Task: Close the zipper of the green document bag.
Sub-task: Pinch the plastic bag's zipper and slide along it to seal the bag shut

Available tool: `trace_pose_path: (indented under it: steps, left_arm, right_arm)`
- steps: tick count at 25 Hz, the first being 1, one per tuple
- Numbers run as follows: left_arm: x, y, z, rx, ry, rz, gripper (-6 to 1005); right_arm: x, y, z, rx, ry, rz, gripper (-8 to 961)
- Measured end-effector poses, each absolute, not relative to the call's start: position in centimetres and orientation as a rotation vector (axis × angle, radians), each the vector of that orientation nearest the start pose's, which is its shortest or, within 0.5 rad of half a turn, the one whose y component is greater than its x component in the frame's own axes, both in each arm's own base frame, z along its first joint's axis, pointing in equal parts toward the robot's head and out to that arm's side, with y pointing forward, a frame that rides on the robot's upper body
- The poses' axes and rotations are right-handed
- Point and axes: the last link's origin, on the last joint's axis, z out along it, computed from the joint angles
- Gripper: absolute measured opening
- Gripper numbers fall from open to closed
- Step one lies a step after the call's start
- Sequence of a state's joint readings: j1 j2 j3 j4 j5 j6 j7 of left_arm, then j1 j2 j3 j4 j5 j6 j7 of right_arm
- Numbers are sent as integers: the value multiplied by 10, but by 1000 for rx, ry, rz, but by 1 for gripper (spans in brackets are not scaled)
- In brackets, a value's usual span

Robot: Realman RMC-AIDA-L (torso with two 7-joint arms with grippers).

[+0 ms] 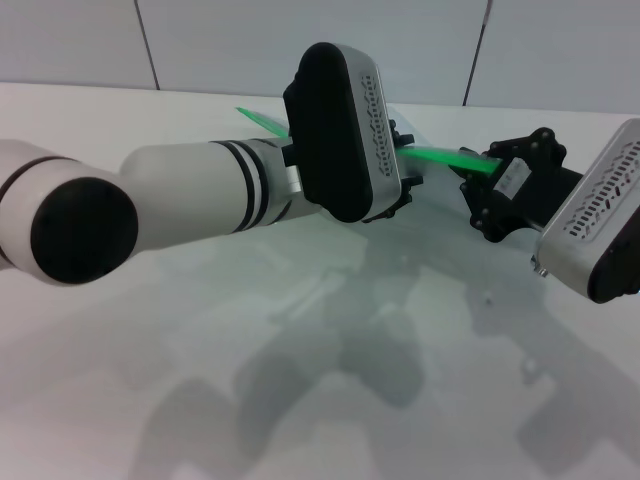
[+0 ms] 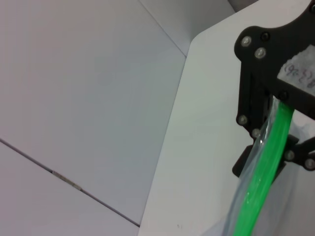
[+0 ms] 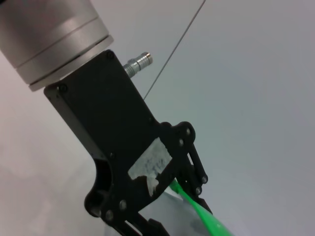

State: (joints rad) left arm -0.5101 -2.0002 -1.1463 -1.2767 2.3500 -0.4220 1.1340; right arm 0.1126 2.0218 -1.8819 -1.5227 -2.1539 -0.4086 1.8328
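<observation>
A: Logging item one: the zipper (image 1: 440,157), a thin bright green strip. Where do we enter it?

B: Head view, upper middle, lifted off the white desk (image 1: 300,380). We see it between the two end effectors, and a short stretch of it pokes out at about ten o'clock of the left end effector (image 1: 395,185).

A: Item two?

B: The green document bag (image 2: 241,196), a translucent pale film hanging under the green edge. We see it most clearly in the left wrist view.

A: End effector states?

B: The right end effector (image 1: 478,190) has its black fingers closed around the green strip; the left wrist view shows the strip passing straight between the left one's. The left end effector sits on the strip too, at nine o'clock of the right one. In the right wrist view the strip runs in among the right one's fingers, which look closed on it, though the contact itself is partly hidden.

A: Long axis and heading?

B: The strip runs from ten o'clock to four o'clock in the head view, sloping slightly down toward the right arm. It looks taut.

A: Progress entry?

B: We judge only the right grip set, bag held up between the arms. We cannot find the dark slider in any view, so we cannot say how much of the zipper is closed. Left to do, as we read it: draw the slider along the full green edge.
</observation>
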Motion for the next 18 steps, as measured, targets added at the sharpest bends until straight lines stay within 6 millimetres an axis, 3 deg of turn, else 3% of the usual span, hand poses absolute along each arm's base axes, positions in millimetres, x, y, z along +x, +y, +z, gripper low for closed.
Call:
trace_pose_path:
  steps: [18]
  left_arm:
    - [-120, 383, -76, -2385, 346, 18, 369]
  right_arm:
    - [171, 329, -29, -2286, -42, 132, 48]
